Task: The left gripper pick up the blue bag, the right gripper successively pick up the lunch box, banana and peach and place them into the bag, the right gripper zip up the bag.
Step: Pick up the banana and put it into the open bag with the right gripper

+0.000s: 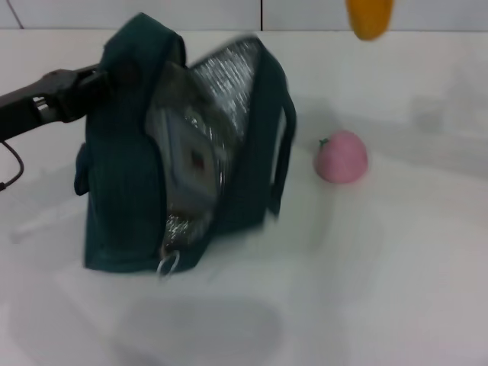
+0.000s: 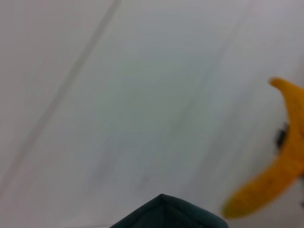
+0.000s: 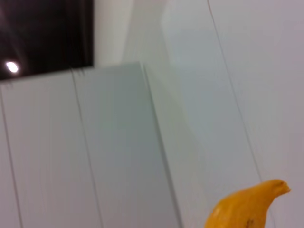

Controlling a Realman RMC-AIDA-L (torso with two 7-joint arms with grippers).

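While the blue bag (image 1: 145,183) stood upright on the white counter (image 1: 396,290), my left arm (image 1: 46,99) reached in from the left and met the bag's upper left corner, near its top edge. My left gripper (image 1: 103,80) was buried against the dark fabric there, so I could not tell whether its fingers were clamped on the cloth or merely pressed to it. The bag's mouth gaped open toward the front, showing the silver lining (image 1: 225,84) of the flap, and the lunch box (image 1: 191,164) sat inside it, a pale lid with a small dark and red mark at its middle. A metal zip ring (image 1: 168,264) hung at the bag's lower front edge.

The peach (image 1: 341,156), pink with a small green stem, lay on the counter to the right of the bag and well apart from it.

The banana (image 1: 370,19) was held up high above the counter, beyond and to the right of the bag, cut off by the top of the head view. My right wrist view showed only the banana's tip; the right gripper itself I could not see anywhere. My left wrist view caught the banana's curved orange-yellow body in the air beyond a corner of the bag.
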